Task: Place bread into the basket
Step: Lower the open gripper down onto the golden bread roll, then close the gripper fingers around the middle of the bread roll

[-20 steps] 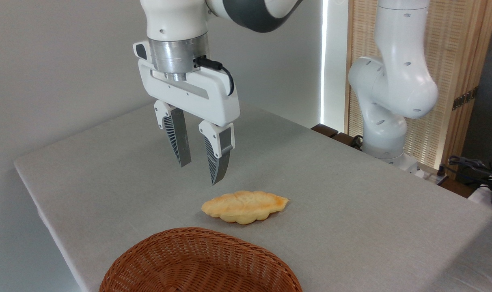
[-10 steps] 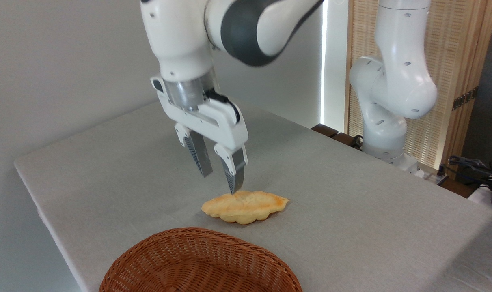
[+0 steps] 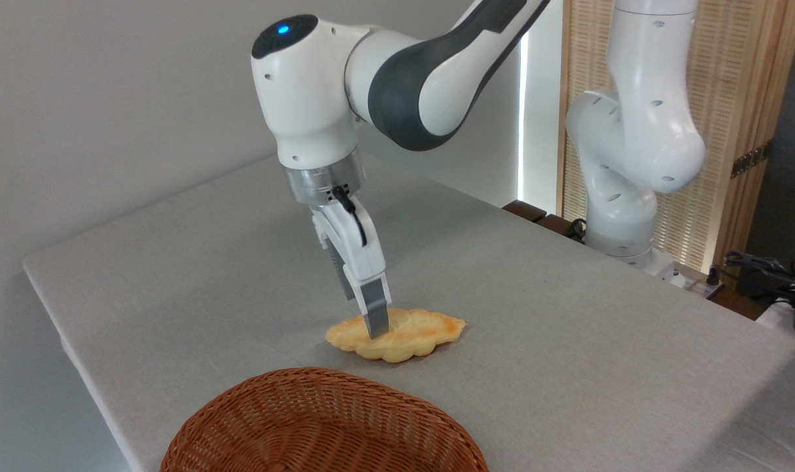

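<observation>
The bread (image 3: 397,335) lies on the table (image 3: 568,341), just behind the wicker basket (image 3: 319,423). The gripper (image 3: 374,331) meets its left half edge-on; jaw state cannot be determined. Lifting and transfer remain.

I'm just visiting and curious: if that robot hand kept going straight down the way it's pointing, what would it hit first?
Most likely the bread. The hand points down at its left-middle part, and the near fingertip already overlaps its top. Whether they touch, I can't tell from this single view. The table lies just beneath.

Golden-yellow bread (image 3: 404,335), reddish-brown woven basket (image 3: 319,426), grey table (image 3: 568,341).
</observation>
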{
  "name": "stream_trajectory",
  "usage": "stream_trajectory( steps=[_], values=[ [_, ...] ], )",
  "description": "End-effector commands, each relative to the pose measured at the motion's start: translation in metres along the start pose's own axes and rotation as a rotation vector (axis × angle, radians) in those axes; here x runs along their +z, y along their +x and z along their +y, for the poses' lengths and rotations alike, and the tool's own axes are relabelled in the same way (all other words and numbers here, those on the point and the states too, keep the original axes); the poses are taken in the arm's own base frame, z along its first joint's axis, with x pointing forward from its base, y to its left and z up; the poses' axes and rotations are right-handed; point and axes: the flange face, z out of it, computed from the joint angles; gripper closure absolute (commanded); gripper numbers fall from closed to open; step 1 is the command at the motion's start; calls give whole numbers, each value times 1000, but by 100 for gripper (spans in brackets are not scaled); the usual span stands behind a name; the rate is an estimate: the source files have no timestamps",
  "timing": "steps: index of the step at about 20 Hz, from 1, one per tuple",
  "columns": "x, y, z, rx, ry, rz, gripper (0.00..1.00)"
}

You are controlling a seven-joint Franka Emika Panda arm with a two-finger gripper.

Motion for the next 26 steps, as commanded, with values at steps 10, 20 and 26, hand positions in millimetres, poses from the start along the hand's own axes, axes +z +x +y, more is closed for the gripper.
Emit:
stream_trajectory(
  steps=[10, 20, 26],
  values=[
    [11, -15, -1, 233, 30, -78, 0],
    [29, -14, -3, 239, 0, -100, 2],
    [30, -14, -3, 237, -3, -100, 61]
  ],
)
